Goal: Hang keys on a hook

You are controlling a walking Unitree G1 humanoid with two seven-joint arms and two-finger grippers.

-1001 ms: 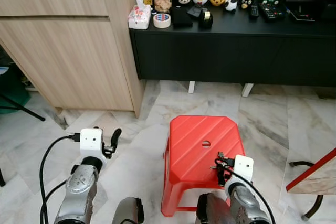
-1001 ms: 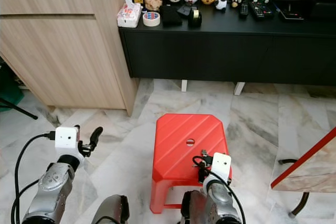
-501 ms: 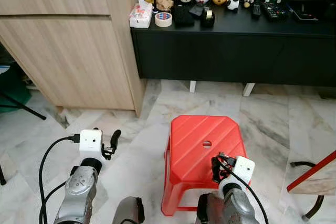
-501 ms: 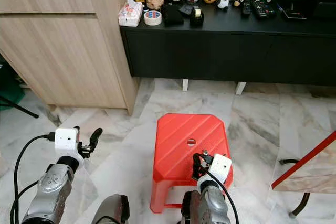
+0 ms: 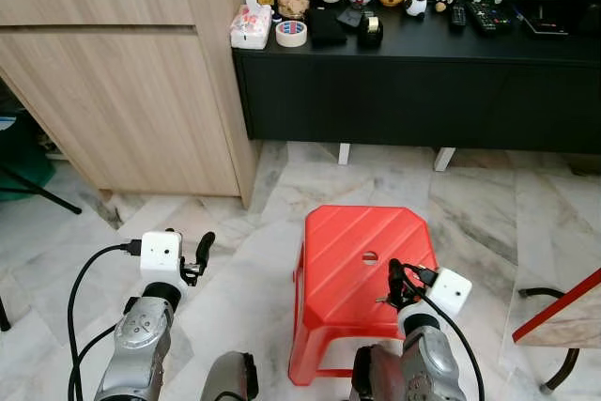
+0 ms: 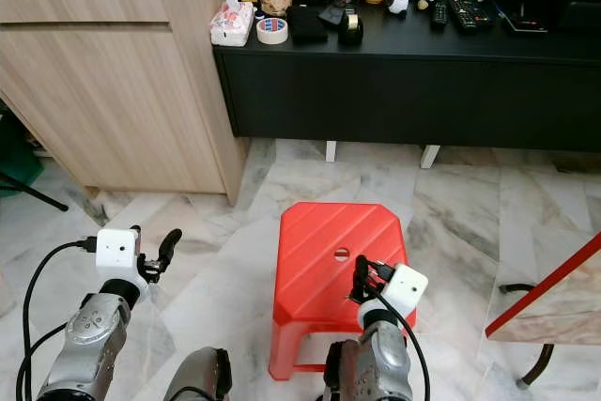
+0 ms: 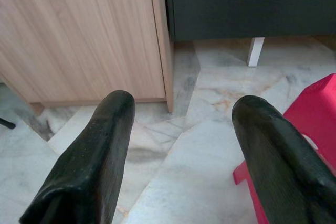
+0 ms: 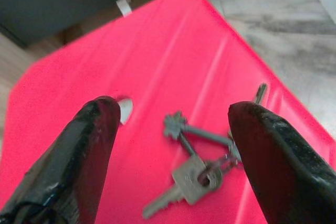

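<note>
floor (image 5: 235, 232): grey-veined marble tile | cabinet (image 5: 131, 91): light wood, rear left | sideboard (image 5: 423, 82): black, low, white legs, along back wall, top crowded with toys, jar, tape, remotes | stool (image 5: 362, 269): red plastic, centre floor | table edge (image 5: 563, 312): red-trimmed, far right | light: even, indoor

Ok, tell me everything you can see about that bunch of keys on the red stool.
The bunch of metal keys lies flat on the ribbed top of the red plastic stool, near its edge and beside the small round hole in the seat. Several grey and silver keys fan out from a ring, one pale key with a toothed blade pointing outward. The open right gripper hovers over them with a finger on either side, not touching.
</note>
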